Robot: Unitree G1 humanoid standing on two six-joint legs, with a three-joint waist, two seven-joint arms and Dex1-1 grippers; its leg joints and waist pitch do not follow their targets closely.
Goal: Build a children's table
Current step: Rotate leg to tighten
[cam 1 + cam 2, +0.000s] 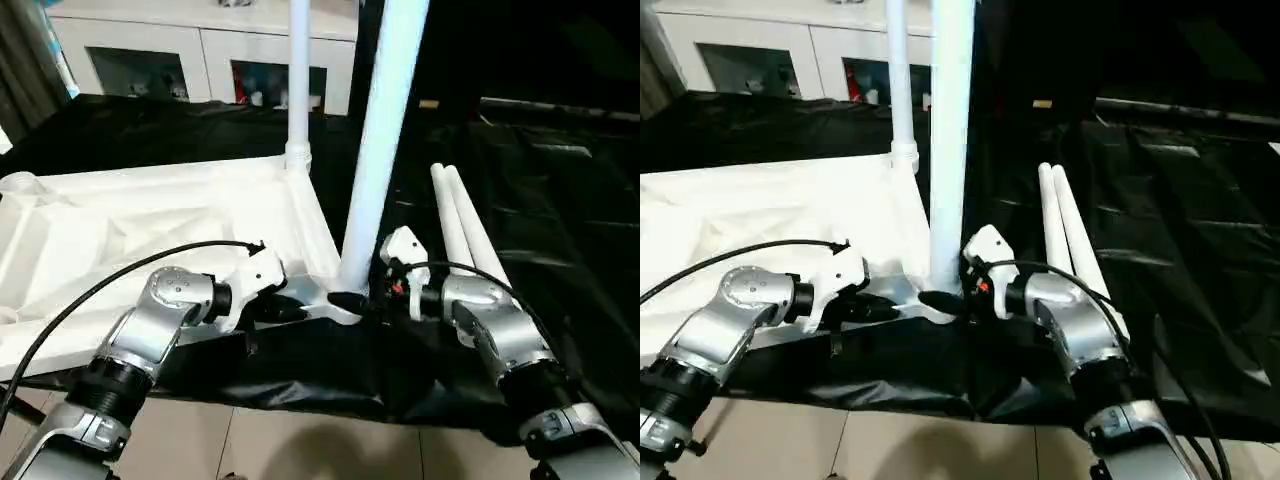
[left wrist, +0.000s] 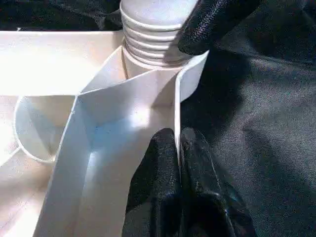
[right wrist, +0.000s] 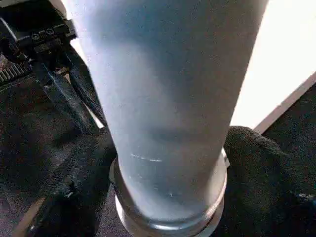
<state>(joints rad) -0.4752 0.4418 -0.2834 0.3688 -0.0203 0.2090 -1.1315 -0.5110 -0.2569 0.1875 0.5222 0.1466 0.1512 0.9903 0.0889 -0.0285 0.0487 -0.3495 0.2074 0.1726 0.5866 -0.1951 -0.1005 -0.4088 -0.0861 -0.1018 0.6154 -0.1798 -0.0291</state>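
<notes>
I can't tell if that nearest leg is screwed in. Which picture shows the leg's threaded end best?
The left wrist view: the near leg's ribbed thread sits close up above the corner socket. The right wrist view shows its smooth shaft and collar; the eye views show the leg standing upright.

Table top (image 1: 120, 230): plain white, ribbed underside, no pattern.
Standing legs (image 1: 385, 140): white, the near one faintly bluish-grey.
Loose legs (image 1: 465, 225): white, unmarked.
Large table cloth (image 1: 560, 200): glossy black, plain.
Left gripper (image 2: 178, 148): black fingers with a fine grainy texture.
Right gripper (image 3: 165, 185): black fingers.
Forearms (image 1: 155, 330): silver, black cables, white wrist housings.
Cabinet (image 1: 200, 45): white.
Floor (image 1: 300, 445): pale beige tiles, darker joints.
</notes>
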